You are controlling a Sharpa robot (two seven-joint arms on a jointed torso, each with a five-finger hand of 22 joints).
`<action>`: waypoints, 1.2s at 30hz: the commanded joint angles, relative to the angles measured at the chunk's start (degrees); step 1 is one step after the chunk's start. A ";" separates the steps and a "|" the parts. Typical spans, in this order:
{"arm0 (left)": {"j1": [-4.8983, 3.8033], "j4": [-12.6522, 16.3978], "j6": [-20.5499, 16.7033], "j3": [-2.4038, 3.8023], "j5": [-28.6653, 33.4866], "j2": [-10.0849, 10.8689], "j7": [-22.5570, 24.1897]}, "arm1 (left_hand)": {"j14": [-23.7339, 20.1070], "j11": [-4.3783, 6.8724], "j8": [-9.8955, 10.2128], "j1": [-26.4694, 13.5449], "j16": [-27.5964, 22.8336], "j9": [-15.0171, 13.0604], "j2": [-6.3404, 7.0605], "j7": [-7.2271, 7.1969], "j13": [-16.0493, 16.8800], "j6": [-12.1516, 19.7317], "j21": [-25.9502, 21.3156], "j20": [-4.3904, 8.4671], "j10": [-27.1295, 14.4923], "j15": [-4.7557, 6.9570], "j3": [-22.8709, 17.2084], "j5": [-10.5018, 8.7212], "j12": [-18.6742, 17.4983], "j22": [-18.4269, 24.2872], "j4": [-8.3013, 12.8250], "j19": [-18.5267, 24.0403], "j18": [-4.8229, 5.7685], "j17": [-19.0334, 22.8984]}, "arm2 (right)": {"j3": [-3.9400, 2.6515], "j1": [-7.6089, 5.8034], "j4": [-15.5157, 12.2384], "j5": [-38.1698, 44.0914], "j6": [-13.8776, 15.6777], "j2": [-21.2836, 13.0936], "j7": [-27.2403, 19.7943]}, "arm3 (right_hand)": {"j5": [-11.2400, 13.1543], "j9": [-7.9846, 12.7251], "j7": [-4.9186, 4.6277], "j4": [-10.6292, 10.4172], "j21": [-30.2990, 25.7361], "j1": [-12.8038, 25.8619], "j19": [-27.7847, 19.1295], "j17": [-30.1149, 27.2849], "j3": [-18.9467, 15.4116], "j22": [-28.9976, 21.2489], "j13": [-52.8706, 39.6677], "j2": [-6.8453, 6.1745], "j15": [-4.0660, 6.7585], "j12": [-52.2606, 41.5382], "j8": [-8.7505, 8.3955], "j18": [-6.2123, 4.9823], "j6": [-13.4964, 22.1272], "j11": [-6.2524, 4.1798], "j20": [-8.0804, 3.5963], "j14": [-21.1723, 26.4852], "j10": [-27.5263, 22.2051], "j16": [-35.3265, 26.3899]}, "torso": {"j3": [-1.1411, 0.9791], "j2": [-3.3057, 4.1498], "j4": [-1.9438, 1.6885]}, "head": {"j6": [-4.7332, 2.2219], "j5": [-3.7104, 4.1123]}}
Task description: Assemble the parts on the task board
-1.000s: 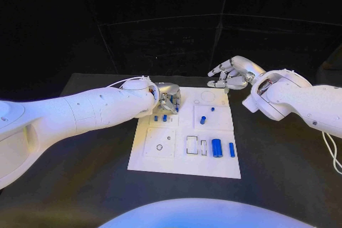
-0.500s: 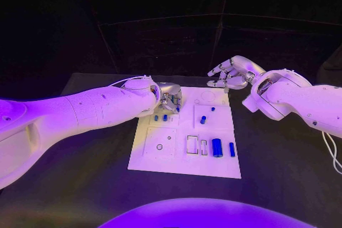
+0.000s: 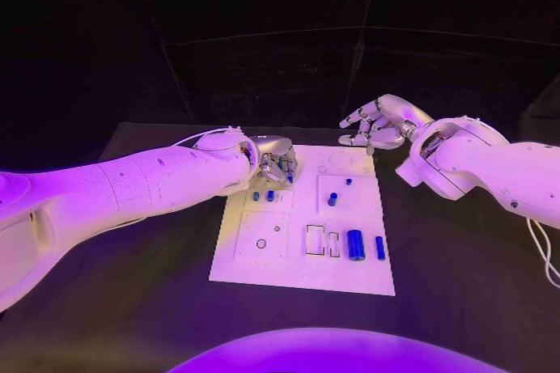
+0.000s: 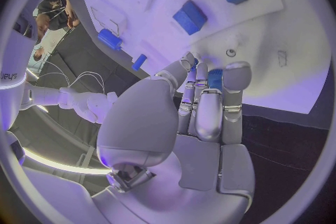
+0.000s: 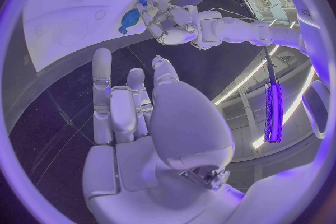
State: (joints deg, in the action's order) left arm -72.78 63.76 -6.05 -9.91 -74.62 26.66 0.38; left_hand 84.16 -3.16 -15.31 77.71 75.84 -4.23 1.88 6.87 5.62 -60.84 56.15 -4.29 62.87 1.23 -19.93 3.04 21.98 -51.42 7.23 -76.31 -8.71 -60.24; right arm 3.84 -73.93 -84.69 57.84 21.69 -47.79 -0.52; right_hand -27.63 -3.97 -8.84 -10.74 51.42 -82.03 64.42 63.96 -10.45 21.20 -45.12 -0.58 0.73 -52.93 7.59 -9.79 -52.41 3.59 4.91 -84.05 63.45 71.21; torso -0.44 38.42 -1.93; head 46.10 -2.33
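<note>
The white task board [image 3: 301,264] lies in the middle of the black table. My left hand [image 3: 275,162] hovers over its far left part and pinches a small blue part [image 4: 215,77] between its fingertips [image 4: 237,74]. The right wrist view shows that hand [image 5: 168,22] with the blue part [image 5: 131,17] at its fingers. Two small blue parts [image 3: 263,194] stand just near of the hand. Another blue part [image 3: 332,197] and a tiny one [image 3: 348,180] sit in the far right panel. My right hand [image 3: 375,122] hangs beyond the board's far right corner, fingers apart, holding nothing.
A thick blue cylinder [image 3: 354,243] and a thinner one [image 3: 379,245] lie at the board's near right, beside rectangular slots [image 3: 315,237]. A small round hole [image 3: 260,242] marks the near left panel. Bare black table [image 3: 467,252] surrounds the board.
</note>
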 commanded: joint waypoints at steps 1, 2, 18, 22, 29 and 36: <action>-0.20 1.30 -3.09 0.91 3.73 0.91 1.52 | 0.91 0.14 0.26 -0.35 -0.32 0.06 -0.37 0.05 -0.11 -0.35 0.30 0.05 0.44 0.41 -0.43 -0.24 -0.24 -0.17 0.04 -0.31 0.63 0.32 | -0.03 -0.10 0.04 -0.19 -0.08 0.04 -0.60 | -0.39 -0.01 0.18 -0.35 -0.21 -0.64 0.47 0.06 -0.06 -0.08 0.00 0.03 0.37 0.22 0.19 -0.78 0.40 -0.12 0.05 -0.80 -0.05 -0.21 | 0.02 -0.04 -0.09 | -0.14 0.05; -0.20 1.72 -3.31 1.18 4.21 1.29 1.61 | 0.91 0.14 0.28 -0.35 -0.33 0.06 -0.37 0.06 -0.13 -0.37 0.33 0.06 0.46 0.41 -0.49 -0.24 -0.27 -0.20 0.06 -0.32 0.63 0.35 | -0.03 -0.10 0.06 -0.20 -0.08 0.04 -0.60 | -0.39 -0.01 0.18 -0.35 -0.21 -0.64 0.47 0.06 -0.06 -0.08 0.00 0.03 0.37 0.22 0.19 -0.78 0.40 -0.12 0.05 -0.80 -0.05 -0.21 | 0.02 -0.05 -0.12 | -0.15 0.04; -0.18 5.42 -0.15 2.02 7.05 6.99 0.33 | 0.85 0.03 0.74 -0.88 -0.42 0.22 0.20 0.13 -0.54 -0.56 0.97 0.04 0.74 0.34 -1.10 -0.25 -0.92 -0.98 0.36 -0.51 0.78 0.87 | -0.03 -0.10 0.14 -0.30 -0.13 -0.11 -0.55 | -0.39 -0.01 0.18 -0.35 -0.21 -0.64 0.47 0.06 -0.06 -0.08 0.00 0.03 0.37 0.22 0.19 -0.78 0.40 -0.12 0.05 -0.80 -0.05 -0.21 | -0.02 0.00 -0.10 | -0.40 -0.52; -0.10 5.29 0.85 1.97 7.14 7.96 -0.31 | 0.83 0.03 0.81 -0.99 -0.47 0.23 0.35 0.13 -0.60 -0.60 1.06 0.04 0.82 0.34 -1.14 -0.25 -1.01 -1.10 0.41 -0.53 0.80 1.01 | -0.03 -0.10 0.16 -0.30 -0.13 -0.06 -0.55 | -0.39 -0.01 0.18 -0.35 -0.21 -0.64 0.47 0.06 -0.06 -0.08 0.00 0.03 0.37 0.22 0.19 -0.78 0.40 -0.12 0.05 -0.80 -0.05 -0.21 | 0.02 0.02 -0.02 | -0.39 -0.59; 0.12 4.53 2.60 1.94 7.08 8.21 -1.19 | 0.80 0.01 0.96 -1.31 -0.50 0.26 0.70 0.12 -0.72 -0.68 1.07 0.02 0.96 0.32 -1.14 -0.26 -1.19 -1.14 0.45 -0.48 0.80 1.17 | -0.03 -0.09 0.22 -0.30 -0.14 -0.03 -0.54 | -0.43 -0.01 0.17 -0.42 -0.24 -0.65 0.50 0.04 -0.05 -0.10 0.11 0.05 0.37 0.28 0.20 -0.78 0.41 -0.12 0.04 -0.80 -0.10 -0.25 | 0.00 0.06 0.07 | -0.34 -0.68; 0.41 3.13 3.80 1.94 6.53 7.70 -1.96 | 0.76 -0.01 1.15 -1.85 -0.55 0.29 1.18 0.11 -0.86 -0.74 1.07 -0.01 1.13 0.29 -0.97 -0.26 -1.40 -1.19 0.40 -0.41 0.79 1.40 | -0.03 -0.09 0.25 -0.31 -0.11 0.01 -0.57 | -0.43 -0.01 0.17 -0.42 -0.24 -0.65 0.50 0.04 -0.05 -0.10 0.11 0.05 0.37 0.28 0.20 -0.78 0.41 -0.12 0.04 -0.80 -0.10 -0.25 | -0.04 0.09 0.19 | -0.21 -0.71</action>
State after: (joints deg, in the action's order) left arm -72.31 67.02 -4.04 -8.01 -68.08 34.43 -0.74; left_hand 84.16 -3.17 -14.26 76.25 75.61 -3.98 2.98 7.08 4.82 -61.45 57.05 -4.30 63.69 1.22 -20.67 3.04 20.85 -52.59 7.67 -76.31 -8.40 -58.88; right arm 3.84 -73.92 -84.39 57.67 21.69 -47.81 -0.61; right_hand -27.86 -3.97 -8.84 -10.74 51.42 -82.03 64.42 63.93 -10.46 21.16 -45.07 -0.58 0.73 -52.93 7.59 -9.79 -52.41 3.59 4.91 -84.05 63.45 71.21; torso -0.44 38.49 -1.80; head 45.85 -3.02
